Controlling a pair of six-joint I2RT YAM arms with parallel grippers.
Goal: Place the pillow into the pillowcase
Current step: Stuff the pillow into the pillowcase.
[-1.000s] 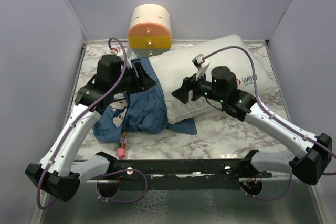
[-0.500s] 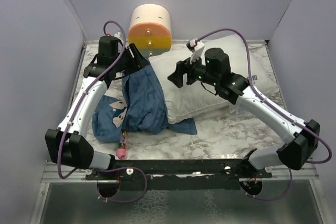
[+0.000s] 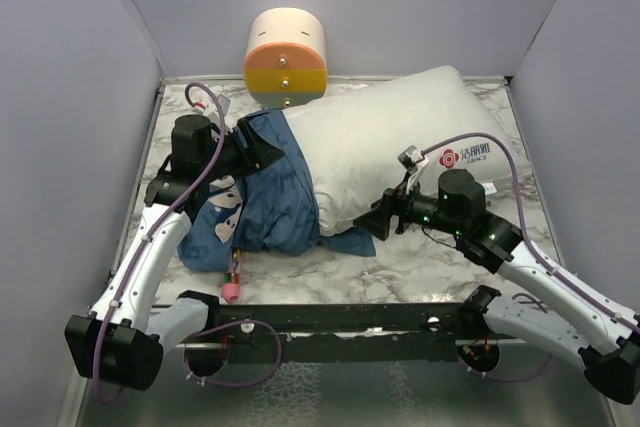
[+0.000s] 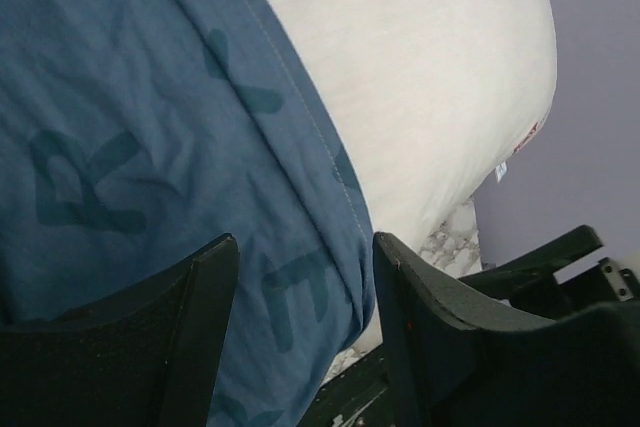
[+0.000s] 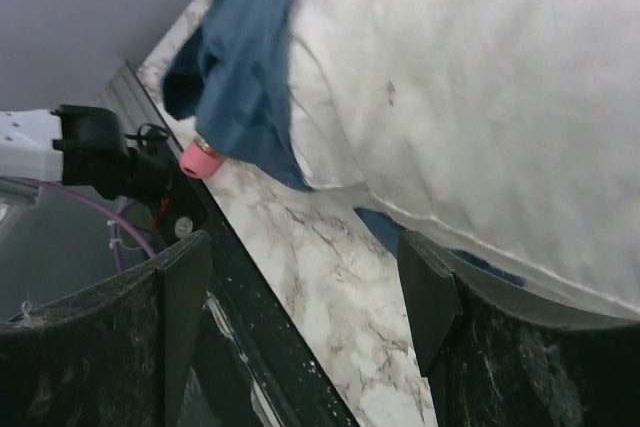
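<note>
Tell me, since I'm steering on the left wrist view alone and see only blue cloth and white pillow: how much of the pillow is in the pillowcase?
Observer: From the top view, only its left end. The pillowcase covers that end of the pillow; the rest lies bare.
Operator: Where's the right gripper?
Observer: The right gripper is at the pillow's near edge, open and holding nothing.
Operator: Anything behind the pillow?
Observer: A cream-and-orange cylinder stands against the back wall, beyond the pillowcase.
</note>
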